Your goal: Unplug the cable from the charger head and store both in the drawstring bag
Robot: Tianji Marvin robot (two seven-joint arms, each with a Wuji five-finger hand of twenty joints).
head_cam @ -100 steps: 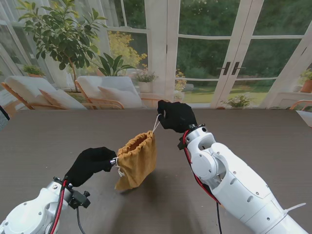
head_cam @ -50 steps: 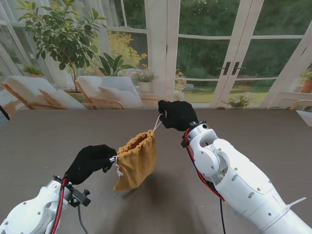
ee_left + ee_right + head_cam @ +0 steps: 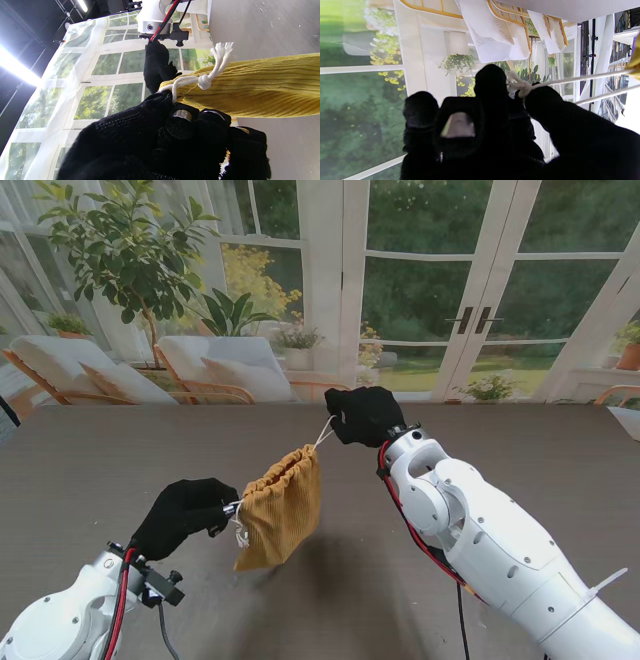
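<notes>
Stand view | left hand (image 3: 190, 515) and right hand (image 3: 365, 416) both pinching drawstring bag's (image 3: 282, 507) cords, frame centre | bag cinched tighter than before | storing looked nearly done

Both arms are glossy white, rounded shells. The left hand (image 3: 185, 515) and right hand (image 3: 364, 416) wear black knit gloves. Red and black cables (image 3: 410, 525) run along each forearm, with black wrist brackets (image 3: 160, 588).
</notes>
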